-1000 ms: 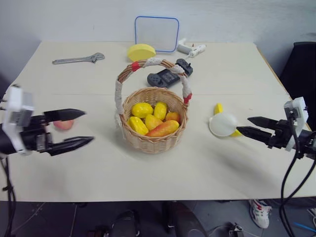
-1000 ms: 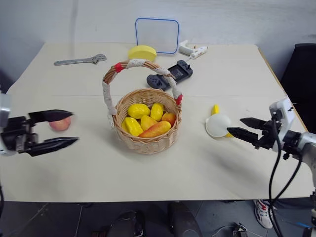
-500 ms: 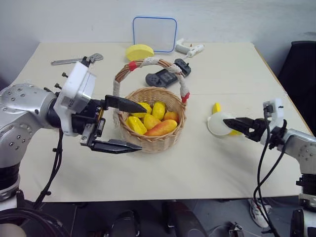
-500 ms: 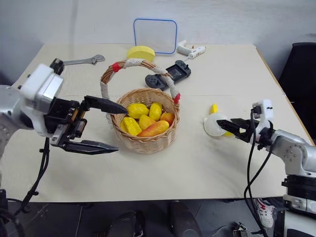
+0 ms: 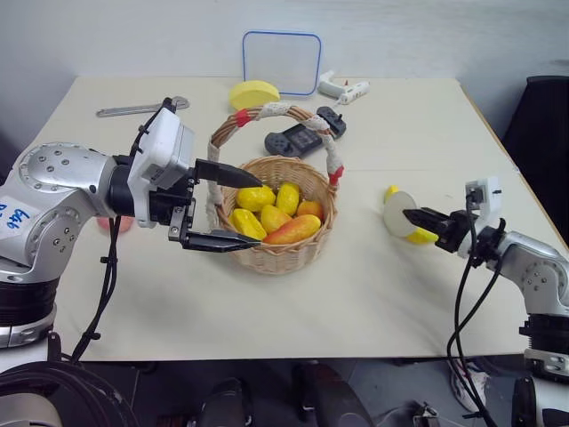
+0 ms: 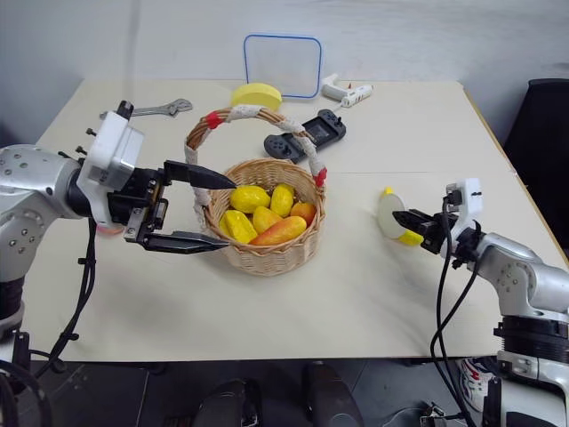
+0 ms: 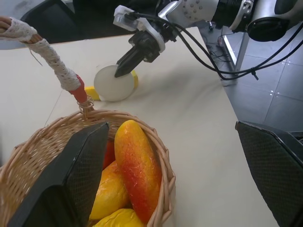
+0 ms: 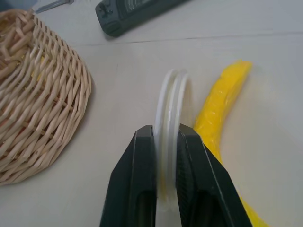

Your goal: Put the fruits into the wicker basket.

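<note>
The wicker basket (image 5: pixel 313 242) stands mid-table and holds several yellow and orange fruits. My left gripper (image 5: pixel 256 212) is open, one finger over the basket's left rim and one by its outer wall, with nothing between them. A pinkish-red apple (image 5: pixel 122 224) peeks out behind my left arm, left of the basket. The yellow banana (image 8: pixel 218 104) lies right of the basket, partly hidden by a white round lid (image 5: pixel 394 216). My right gripper (image 8: pixel 165 137) is shut on that lid's rim, and the lid stands tilted on edge beside the banana (image 5: pixel 425 237).
At the table's far side lie a wrench (image 5: pixel 142 108), a pale-yellow half-round block (image 5: pixel 253 93), a blue-rimmed white board (image 5: pixel 282 60), a black game controller (image 5: pixel 305 135) and a white tool (image 5: pixel 345 87). The table's right edge runs close to my right arm.
My right gripper closed on the white lid's rim and tipped it up on edge. My left arm swung right from the apple to the basket, still open.
</note>
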Controlling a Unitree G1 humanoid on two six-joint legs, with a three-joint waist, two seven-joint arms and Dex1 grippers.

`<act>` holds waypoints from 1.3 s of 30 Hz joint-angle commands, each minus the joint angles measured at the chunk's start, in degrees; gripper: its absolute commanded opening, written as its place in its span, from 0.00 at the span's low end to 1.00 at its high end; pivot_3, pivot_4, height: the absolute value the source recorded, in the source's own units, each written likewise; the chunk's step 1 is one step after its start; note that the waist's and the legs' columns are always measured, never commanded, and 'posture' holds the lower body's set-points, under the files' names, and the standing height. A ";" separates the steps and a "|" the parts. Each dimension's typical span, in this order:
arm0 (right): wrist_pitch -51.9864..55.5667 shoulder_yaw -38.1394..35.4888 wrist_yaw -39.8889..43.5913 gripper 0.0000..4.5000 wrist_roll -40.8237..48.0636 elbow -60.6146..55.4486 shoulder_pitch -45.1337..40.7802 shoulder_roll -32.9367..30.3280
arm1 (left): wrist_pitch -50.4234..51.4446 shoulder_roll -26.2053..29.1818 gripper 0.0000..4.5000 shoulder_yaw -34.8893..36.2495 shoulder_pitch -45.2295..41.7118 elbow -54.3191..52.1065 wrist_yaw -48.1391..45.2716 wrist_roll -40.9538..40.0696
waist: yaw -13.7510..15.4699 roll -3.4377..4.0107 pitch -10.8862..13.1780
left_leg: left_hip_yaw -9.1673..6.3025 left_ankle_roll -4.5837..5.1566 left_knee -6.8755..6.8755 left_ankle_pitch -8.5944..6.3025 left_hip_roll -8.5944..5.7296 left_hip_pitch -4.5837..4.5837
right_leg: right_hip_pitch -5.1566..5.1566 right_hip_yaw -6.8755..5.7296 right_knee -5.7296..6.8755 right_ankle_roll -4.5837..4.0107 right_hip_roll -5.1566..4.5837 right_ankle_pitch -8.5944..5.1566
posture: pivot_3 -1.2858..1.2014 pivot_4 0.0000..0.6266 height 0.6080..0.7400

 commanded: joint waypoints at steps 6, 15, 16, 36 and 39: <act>4.71 -14.55 -0.82 0.04 4.28 -11.24 7.85 -10.72 | -1.24 -2.76 1.00 -0.49 -2.64 0.76 -1.14 1.04 | 0.22 0.07 0.04 | -0.02 0.04 -0.02 -0.02 -0.03 -0.06 | -0.03 -0.01 -0.03 0.04 -0.03 -0.03 | 0.52 0.24 1.00; -13.85 -18.87 3.34 0.04 -13.25 -6.35 31.48 -18.48 | -3.04 -5.78 1.00 -1.62 -3.80 3.27 -1.93 3.00 | -0.31 0.04 0.04 | -0.07 0.09 -0.04 -0.07 -0.06 -0.02 | 0.11 0.01 -0.24 0.17 0.00 -0.10 | 0.52 0.24 1.00; -17.62 -16.96 2.56 0.04 -16.28 -6.23 33.00 -18.21 | -3.08 -6.12 1.00 -1.71 -3.93 3.32 -1.96 3.12 | -0.50 0.04 0.03 | -0.02 0.11 -0.02 -0.07 -0.07 -0.02 | 0.12 0.06 -0.26 0.21 0.00 -0.11 | 0.52 0.24 1.00; -15.34 -19.10 13.35 0.85 3.08 -19.08 34.47 -16.41 | 0.05 -4.69 1.00 7.41 0.72 4.26 3.26 3.08 | -1.72 -0.04 0.07 | -0.15 0.28 -0.06 0.15 -0.04 0.32 | 0.63 0.00 -0.59 0.30 -0.03 0.26 | 0.52 0.24 1.00; -3.12 -20.45 12.33 0.85 20.30 -26.03 27.45 -19.51 | 2.29 -0.29 1.00 14.72 8.24 3.04 6.73 4.10 | -1.81 -0.02 0.09 | -0.21 0.30 -0.16 0.14 0.04 0.35 | 0.62 -0.06 -0.56 0.20 0.00 0.26 | 0.52 0.24 1.00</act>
